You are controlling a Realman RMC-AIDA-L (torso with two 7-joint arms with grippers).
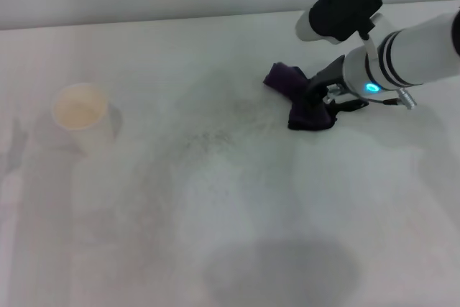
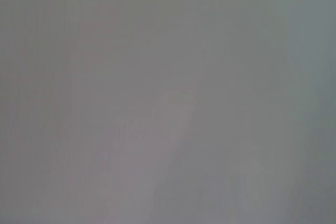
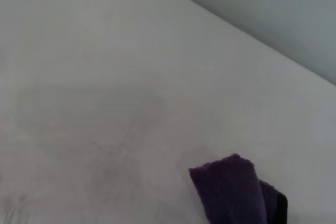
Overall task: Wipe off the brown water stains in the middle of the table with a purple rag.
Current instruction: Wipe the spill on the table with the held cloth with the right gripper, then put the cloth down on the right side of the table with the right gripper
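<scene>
Right arm [image 1: 413,52] in at about two o'clock in the head view: glossy white cylinder, two black bands ringing the wrist, a cyan light glowing beneath. A black, rounded camera housing [image 1: 347,1] sits on top; the right gripper [image 1: 323,98] is dark, with silvery fittings.

The white table [image 1: 237,199] has a matte top with faint grey smudges and fine dark specks across its middle. A white paper cup [image 1: 80,113] stands upright on it toward the left, well apart from the purple rag [image 1: 298,102], which lies bunched on the surface right of centre. No distinct brown puddle shows on the tabletop.
</scene>
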